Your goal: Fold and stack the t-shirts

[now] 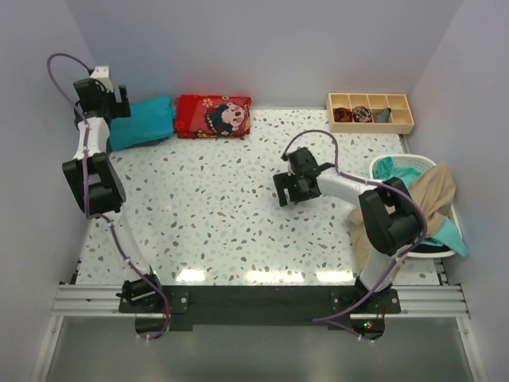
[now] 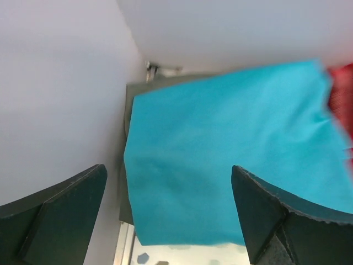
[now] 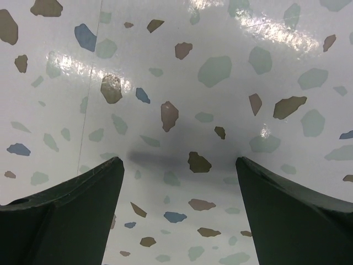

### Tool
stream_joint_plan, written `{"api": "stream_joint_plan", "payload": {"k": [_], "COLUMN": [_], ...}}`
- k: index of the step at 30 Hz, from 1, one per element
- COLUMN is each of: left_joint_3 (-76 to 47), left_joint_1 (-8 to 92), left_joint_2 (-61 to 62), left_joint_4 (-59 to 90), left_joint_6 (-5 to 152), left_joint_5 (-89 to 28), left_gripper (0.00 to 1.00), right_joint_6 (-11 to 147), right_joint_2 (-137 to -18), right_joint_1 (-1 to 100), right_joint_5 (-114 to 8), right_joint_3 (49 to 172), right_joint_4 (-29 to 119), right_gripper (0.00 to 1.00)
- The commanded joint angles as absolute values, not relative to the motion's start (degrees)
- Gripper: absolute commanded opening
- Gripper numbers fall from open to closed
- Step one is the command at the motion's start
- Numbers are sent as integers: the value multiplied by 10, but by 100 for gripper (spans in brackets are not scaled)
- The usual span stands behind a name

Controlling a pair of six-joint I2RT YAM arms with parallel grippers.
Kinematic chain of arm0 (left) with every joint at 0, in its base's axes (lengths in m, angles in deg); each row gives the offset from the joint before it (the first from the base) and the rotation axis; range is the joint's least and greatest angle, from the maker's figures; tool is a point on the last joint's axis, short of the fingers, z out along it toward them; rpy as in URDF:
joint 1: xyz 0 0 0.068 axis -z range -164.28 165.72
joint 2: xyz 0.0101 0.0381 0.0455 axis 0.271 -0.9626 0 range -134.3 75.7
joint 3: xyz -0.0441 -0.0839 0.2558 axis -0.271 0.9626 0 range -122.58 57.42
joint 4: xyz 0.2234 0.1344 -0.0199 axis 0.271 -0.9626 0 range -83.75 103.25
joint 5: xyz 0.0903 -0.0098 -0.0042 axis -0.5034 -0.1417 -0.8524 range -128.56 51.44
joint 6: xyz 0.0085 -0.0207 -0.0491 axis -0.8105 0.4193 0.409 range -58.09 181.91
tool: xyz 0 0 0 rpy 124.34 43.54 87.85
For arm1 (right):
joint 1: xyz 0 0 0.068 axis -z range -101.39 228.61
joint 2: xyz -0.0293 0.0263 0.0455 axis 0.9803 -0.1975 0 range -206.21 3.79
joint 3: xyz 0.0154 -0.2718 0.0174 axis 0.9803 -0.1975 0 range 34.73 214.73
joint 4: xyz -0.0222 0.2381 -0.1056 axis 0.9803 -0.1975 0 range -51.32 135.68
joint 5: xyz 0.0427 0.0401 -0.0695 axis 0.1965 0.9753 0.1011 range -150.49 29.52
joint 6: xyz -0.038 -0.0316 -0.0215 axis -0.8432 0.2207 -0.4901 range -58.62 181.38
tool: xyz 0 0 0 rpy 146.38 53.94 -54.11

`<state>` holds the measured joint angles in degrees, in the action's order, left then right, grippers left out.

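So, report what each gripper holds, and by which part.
Nothing. The left gripper is open over the folded teal t-shirt; the right gripper, open over the table.

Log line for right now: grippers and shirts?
left gripper: open above folded teal t-shirt | right gripper: open over table, empty | beige t-shirt: draped over basket

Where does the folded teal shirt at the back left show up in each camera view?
Top view: folded teal shirt, far left corner, beside the red cushion.
Left wrist: the shirt fills the middle, cushion at the right edge.
Right wrist: not in it.
Shared landmark: the speckled table.
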<state>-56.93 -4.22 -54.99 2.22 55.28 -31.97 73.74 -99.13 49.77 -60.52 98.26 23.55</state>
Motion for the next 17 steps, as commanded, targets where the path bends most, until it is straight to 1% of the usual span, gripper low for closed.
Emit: {"api": "stream_joint_plan", "payload": {"k": [1,3,6,7,9,10,11,13,17], "left_joint_3": [-554,-539,-473,-422,-358,-292,-263,-194,-145], "left_joint_1": [-1,44,102,116,153,178,215,270,350], "left_joint_2": [-390,-343,-264,-242,-172,-148,-106,-72,-13], "left_joint_4": [58,49,69,80,123,155,167,184,133], "left_joint_6": [598,602,615,655,670,684,684,685,685], "left_joint_5": [-276,-279,-249,-242,-220,-215,-211,-221,-285], "left_gripper": [100,100,100,100,100,100,100,100,100], "right_joint_6": [739,737,734,734,731,730,729,727,732], "right_joint_2": [-954,-943,-914,-898,-882,-862,-853,-831,-769], "right_joint_1": [498,499,499,499,499,499,499,499,499], "right_joint_5": [-588,-589,-596,-600,-603,-616,-620,-638,-669], "right_joint_3": [968,965,963,964,970,971,970,965,931], "right_joint_4": [259,259,258,256,248,247,245,243,243], "right_gripper": [87,87,87,87,87,87,87,87,88]}}
